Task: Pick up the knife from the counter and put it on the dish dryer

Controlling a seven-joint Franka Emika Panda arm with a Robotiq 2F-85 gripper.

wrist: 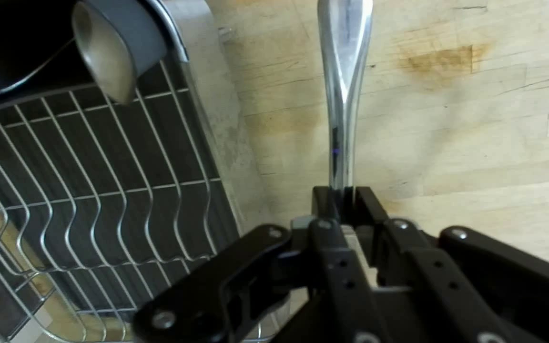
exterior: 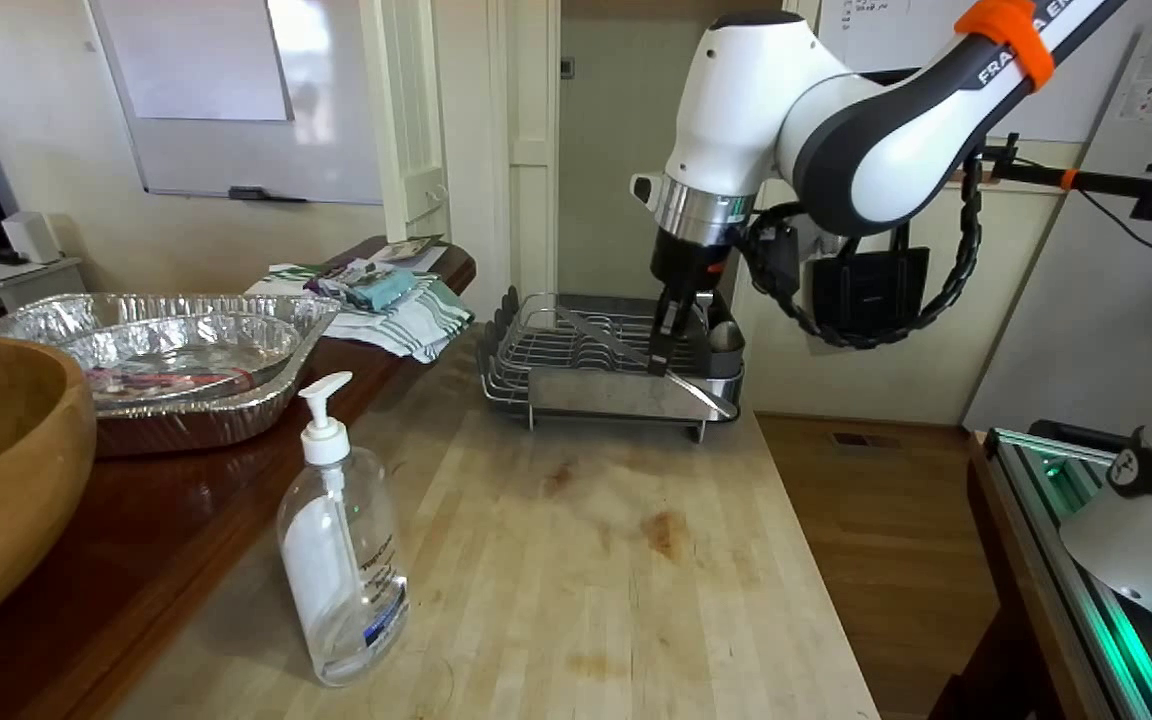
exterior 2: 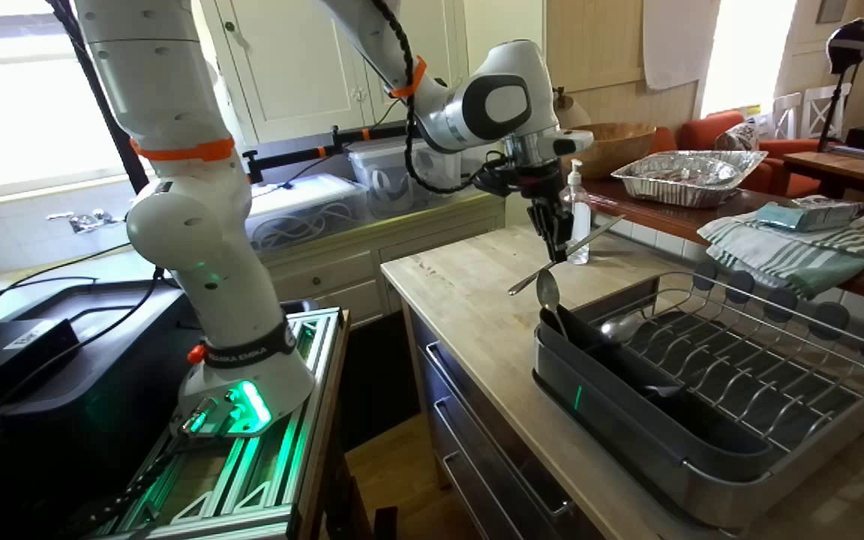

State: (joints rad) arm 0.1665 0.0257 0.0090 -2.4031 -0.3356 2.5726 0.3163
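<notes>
Butcher-block counter [exterior: 566,560]: under raised table knife [wrist: 344,95]
Gripper [wrist: 343,202]: clenched mid-knife
Knife axis: slightly askew to side of dish rack [wrist: 224,114]
Rack: just beside, left in wrist view

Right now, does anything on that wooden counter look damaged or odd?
Yes: brown stains on the pale wooden counter, near the dish dryer. They look odd because the surrounding wood is lighter; I can't tell whether they are scorches or spills.

Light blazing at the window [exterior 2: 19,112], whiteboard [exterior: 236,155] gleaming on the wall [exterior: 46,130], 1 vent [exterior: 861,440] in the wooden floor [exterior: 876,540]!
</notes>
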